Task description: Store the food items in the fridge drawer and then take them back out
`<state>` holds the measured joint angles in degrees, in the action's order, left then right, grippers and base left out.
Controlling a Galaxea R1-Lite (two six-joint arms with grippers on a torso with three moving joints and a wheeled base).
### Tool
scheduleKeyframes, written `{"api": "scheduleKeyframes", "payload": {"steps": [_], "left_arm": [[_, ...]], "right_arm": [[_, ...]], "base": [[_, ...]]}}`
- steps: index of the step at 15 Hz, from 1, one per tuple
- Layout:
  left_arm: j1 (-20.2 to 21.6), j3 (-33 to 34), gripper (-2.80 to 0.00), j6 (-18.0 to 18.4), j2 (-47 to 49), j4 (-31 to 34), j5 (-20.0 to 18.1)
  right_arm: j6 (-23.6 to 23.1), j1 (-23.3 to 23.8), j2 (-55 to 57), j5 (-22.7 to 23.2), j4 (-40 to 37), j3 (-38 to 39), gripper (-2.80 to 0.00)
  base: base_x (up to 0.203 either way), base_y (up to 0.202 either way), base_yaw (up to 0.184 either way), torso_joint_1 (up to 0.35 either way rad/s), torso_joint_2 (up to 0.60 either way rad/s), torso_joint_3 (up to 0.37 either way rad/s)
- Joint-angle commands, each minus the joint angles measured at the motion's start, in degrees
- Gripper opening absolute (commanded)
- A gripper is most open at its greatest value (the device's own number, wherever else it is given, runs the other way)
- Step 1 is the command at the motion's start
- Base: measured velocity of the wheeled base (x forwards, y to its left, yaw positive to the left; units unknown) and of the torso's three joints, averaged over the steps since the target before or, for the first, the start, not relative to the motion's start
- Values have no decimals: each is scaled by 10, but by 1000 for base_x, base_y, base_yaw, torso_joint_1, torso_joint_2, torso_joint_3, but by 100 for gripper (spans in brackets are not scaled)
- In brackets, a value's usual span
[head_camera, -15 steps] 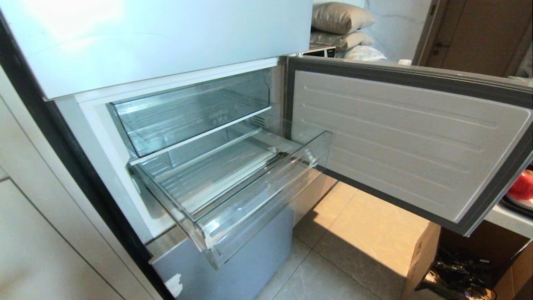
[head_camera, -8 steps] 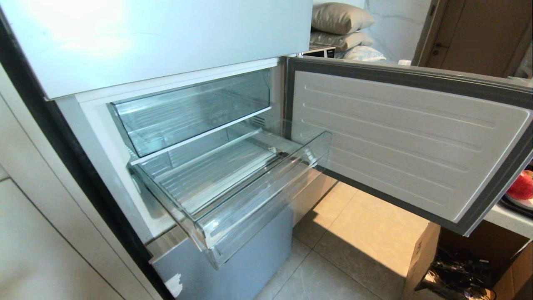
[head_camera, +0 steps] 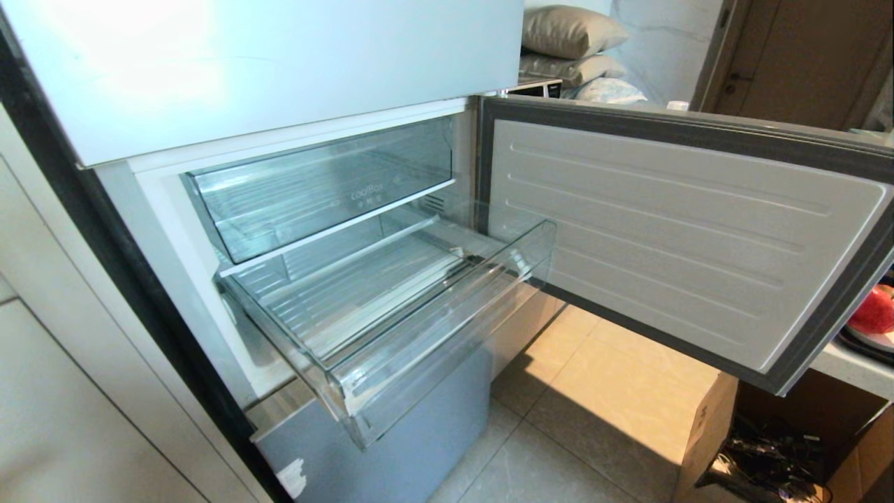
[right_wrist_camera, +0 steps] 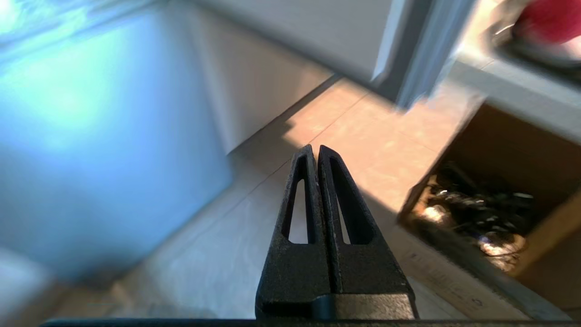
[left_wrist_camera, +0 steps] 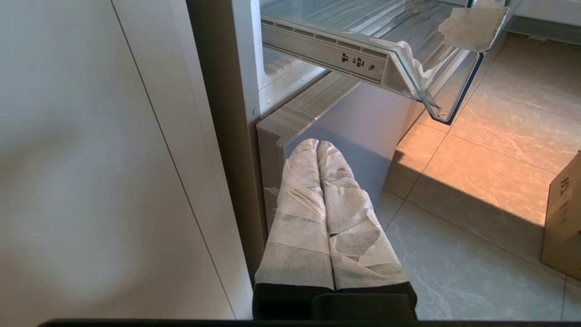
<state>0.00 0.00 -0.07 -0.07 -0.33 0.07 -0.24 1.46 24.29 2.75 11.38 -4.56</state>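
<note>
Floor tiles (head_camera: 559, 447) lie nearest, sunlit in a patch, with an open cardboard box (head_camera: 712, 440) full of dark clutter standing on them under the swung-open fridge door (head_camera: 670, 237). Both arms hang low, out of the head view: the left gripper (left_wrist_camera: 317, 144), its fingers wrapped in white cloth and pressed together with nothing between them, hangs beside the grey lower fridge front (left_wrist_camera: 358, 122), below the drawer's corner; the right gripper (right_wrist_camera: 315, 149), bare black fingers clenched on nothing, points over the tiles toward the box. Above them the fridge drawer (head_camera: 391, 314) stands pulled well out, clear plastic with a ribbed floor and thick front lip, and nothing lies in it. Behind and above it sits a clear bin (head_camera: 321, 188) with faint lettering on its front. Off to the right, past the door's edge, one red fruit (head_camera: 876, 311) rests on a dark plate (head_camera: 862, 344) on a pale counter (head_camera: 848, 367), well apart from the drawer; a second fruit I cannot make out. Farthest back, pillows (head_camera: 569, 31) are stacked against the wall
</note>
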Motion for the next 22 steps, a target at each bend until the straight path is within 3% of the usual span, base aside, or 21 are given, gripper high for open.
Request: {"api": "scheduleKeyframes", "payload": {"steps": [1,7,13,15,17,22], "left_arm": [[0,1,-280,0,0,0,0],[0,1,-280,0,0,0,0],[0,1,-280,0,0,0,0],[0,1,-280,0,0,0,0],[0,1,-280,0,0,0,0],[0,1,-280,1,0,0,0]], "right_arm": [[-3,-22,-60,1,-5,22,-280],[-8,-33,-118,1,-78,46,-280],[-8,-20,-241,-18,-86,45,-280],[-10,-17,-242,-40,-119,46,-280],[-26,-17,-242,-37,-119,46,-280],[-13,-17,-242,-39,-119,46,-280]], "base": [[0,0,0,0,0,0],[0,0,0,0,0,0],[0,0,0,0,0,0],[0,0,0,0,0,0],[0,0,0,0,0,0],[0,0,0,0,0,0]]}}
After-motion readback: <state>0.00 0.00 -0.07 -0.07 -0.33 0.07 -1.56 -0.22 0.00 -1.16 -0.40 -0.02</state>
